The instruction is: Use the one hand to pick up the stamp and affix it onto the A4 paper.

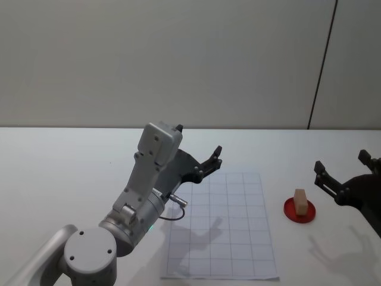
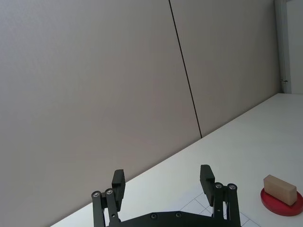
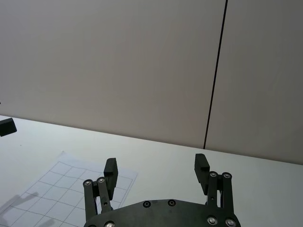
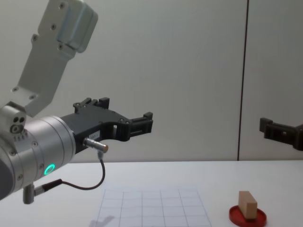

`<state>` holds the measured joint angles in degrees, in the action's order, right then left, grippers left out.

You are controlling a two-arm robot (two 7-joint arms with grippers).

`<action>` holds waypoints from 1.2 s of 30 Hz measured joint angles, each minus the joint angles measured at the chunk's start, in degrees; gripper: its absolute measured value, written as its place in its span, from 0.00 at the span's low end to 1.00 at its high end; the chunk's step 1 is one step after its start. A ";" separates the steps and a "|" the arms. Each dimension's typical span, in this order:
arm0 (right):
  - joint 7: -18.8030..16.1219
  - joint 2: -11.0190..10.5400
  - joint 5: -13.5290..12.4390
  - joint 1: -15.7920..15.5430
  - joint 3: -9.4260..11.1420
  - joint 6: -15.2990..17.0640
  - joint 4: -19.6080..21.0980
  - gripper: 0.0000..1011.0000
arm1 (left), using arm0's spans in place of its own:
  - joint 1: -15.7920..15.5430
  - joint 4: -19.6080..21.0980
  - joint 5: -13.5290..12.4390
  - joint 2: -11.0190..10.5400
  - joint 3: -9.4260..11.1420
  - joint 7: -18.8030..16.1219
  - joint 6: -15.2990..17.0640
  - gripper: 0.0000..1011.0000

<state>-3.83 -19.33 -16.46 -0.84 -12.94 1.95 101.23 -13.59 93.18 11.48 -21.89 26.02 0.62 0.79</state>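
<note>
The head camera looks forward and down from above onto the white surface (image 1: pixel 59 167), taking in the gridded paper (image 1: pixel 232 238) and the wooden block (image 1: pixel 300 201) on its red disc (image 1: pixel 290 210). The chest camera sits lower, nearly level with the surface, and sees the same three side-on. Each wrist camera looks out toward the wall (image 2: pixel 94 94): the one close behind the left hand (image 2: pixel 162 176) also catches the block, the one behind the right hand (image 3: pixel 155 164) the paper.

The right gripper (image 3: pixel 156 165) holds its two black fingers (image 3: pixel 202 168) wide apart. One finger shows in front of a corner of the A4 paper (image 3: pixel 57 189), which lies flat on the white surface (image 3: pixel 265 179). Beyond the paper stands a grey wall (image 3: pixel 118 61) with a thin dark seam (image 3: pixel 216 75).
</note>
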 joint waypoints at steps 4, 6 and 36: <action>0.00 0.00 0.00 0.00 0.00 0.00 0.00 0.99 | 0.00 0.00 0.00 0.00 0.00 0.00 0.00 0.99; 0.00 0.00 0.00 0.00 0.00 0.00 0.00 0.99 | 0.00 0.00 0.00 0.00 0.00 0.00 0.00 0.99; 0.00 0.00 0.00 0.00 0.00 0.00 0.00 0.99 | 0.00 0.00 0.00 0.00 0.00 0.00 0.00 0.99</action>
<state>-3.83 -19.33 -16.46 -0.84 -12.94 1.95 101.23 -13.59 93.18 11.48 -21.89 26.02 0.63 0.80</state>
